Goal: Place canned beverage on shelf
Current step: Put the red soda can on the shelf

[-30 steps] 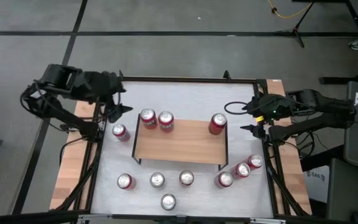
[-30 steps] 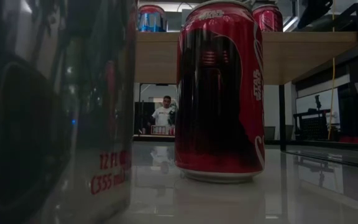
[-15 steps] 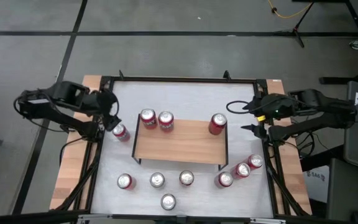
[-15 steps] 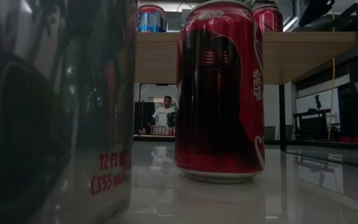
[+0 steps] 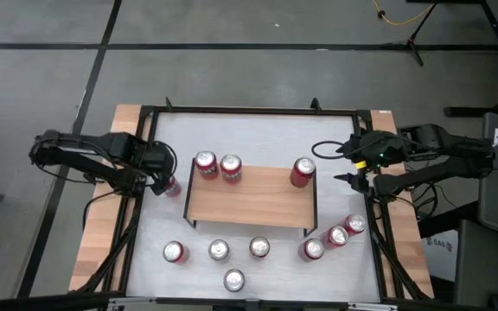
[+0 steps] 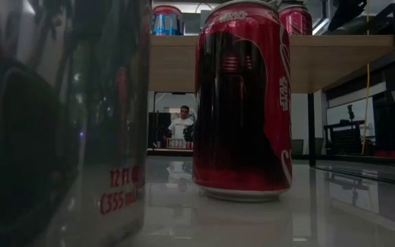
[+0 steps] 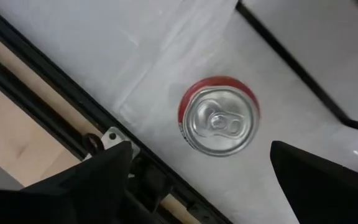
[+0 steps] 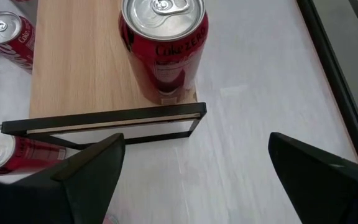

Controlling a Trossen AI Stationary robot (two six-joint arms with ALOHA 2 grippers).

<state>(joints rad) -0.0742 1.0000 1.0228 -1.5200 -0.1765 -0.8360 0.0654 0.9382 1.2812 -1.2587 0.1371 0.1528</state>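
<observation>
The shelf (image 5: 251,199), a low wooden plank on black legs, stands mid-table with three red cans on top (image 5: 206,164) (image 5: 230,167) (image 5: 303,171). A red canned beverage (image 7: 219,121) stands upright on the white table just left of the shelf. My left gripper (image 7: 201,149) hangs open above it, pointing down, with one finger on either side and clear of it; in the high view that gripper (image 5: 161,173) hides part of the can (image 5: 173,187). My right gripper (image 8: 194,146) waits open at the shelf's right end (image 5: 344,164).
Several more red cans stand on the table in front of the shelf (image 5: 219,250) (image 5: 233,280) and by its right legs (image 5: 337,235). The table's black frame rail (image 7: 55,118) runs close beside the left can. A person (image 6: 180,127) shows far behind the table.
My left gripper has come down from above the table's far left corner toward the can left of the shelf. It has tipped over to point nearly straight down and has stayed open. The cans have not moved.
</observation>
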